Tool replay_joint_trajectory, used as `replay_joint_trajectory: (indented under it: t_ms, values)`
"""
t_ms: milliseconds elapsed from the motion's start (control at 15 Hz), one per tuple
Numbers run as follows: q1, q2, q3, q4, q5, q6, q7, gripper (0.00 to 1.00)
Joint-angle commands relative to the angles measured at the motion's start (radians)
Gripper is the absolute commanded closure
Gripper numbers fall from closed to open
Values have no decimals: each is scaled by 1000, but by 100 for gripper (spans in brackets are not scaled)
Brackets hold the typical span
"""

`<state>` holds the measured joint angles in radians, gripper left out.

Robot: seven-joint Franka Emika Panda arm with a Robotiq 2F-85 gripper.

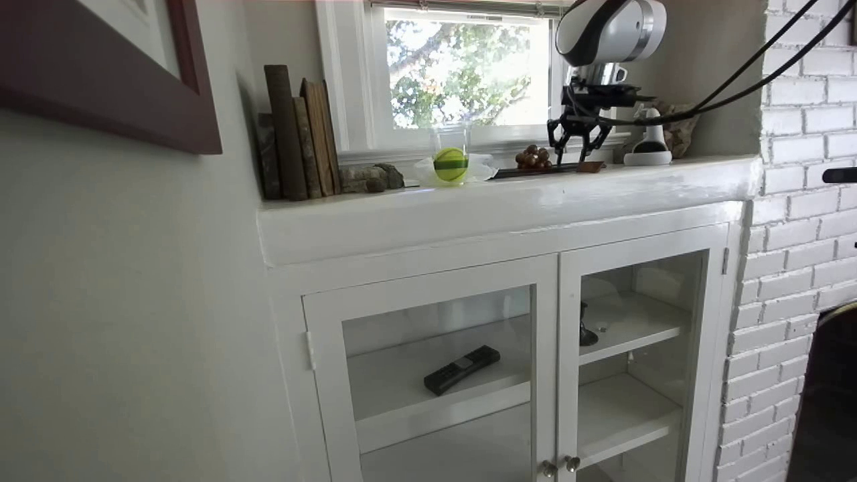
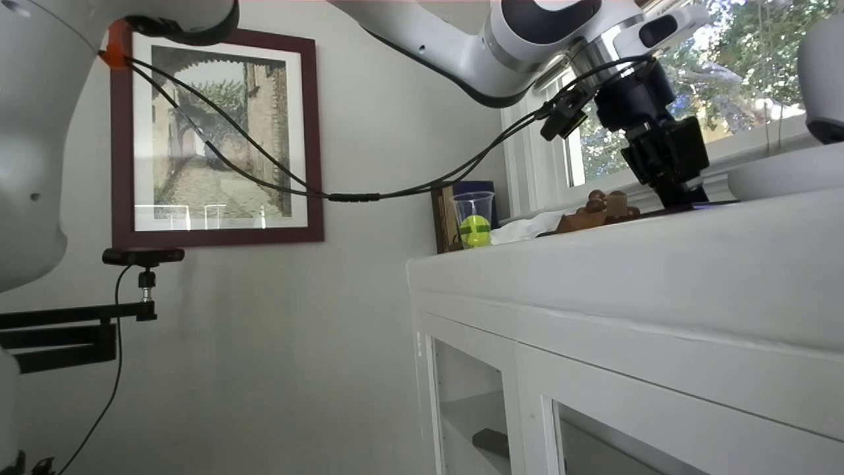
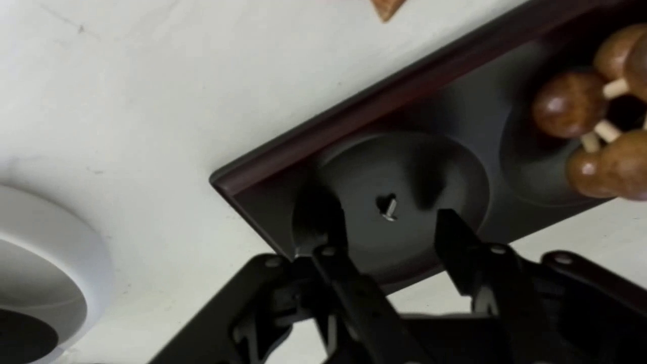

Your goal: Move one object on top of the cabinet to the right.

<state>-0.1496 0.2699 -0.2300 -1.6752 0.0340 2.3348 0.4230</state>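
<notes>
The white cabinet (image 1: 428, 224) has two glass doors and a flat top ledge; it also shows in an exterior view (image 2: 593, 277). A dark rectangular tray (image 3: 273, 164) with round hollows lies on the ledge. A small metal screw (image 3: 389, 208) lies in its end hollow. My gripper (image 3: 393, 225) is open over that hollow, one finger on each side of the screw, with nothing between them. In both exterior views the gripper (image 1: 571, 158) (image 2: 686, 196) points down close to the tray. A cluster of brown wooden balls (image 3: 571, 103) sits at the tray's neighbouring hollow.
A white rounded device (image 3: 81, 253) stands beside the tray's end. A brown wooden piece (image 1: 590, 167) lies near the tray. A clear cup with a yellow-green ball (image 1: 450, 164), old books (image 1: 288, 134) and bark pieces (image 1: 368, 178) stand further along. The window (image 1: 469, 73) is behind.
</notes>
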Motion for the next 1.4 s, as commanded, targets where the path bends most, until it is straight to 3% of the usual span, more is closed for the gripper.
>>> replay_joint_trajectory:
  t_ms: [0,133,200,667,1333]
  values:
    - [12,-41,-14,-20,-72,-25,26,16]
    - [18,-64,-16,-14,-104,-59,44,2]
    - [21,-77,-16,-12,-121,-77,53,1]
    - [42,-189,48,32,-88,-319,37,0]
    - [74,-227,135,106,20,-548,-2,0]
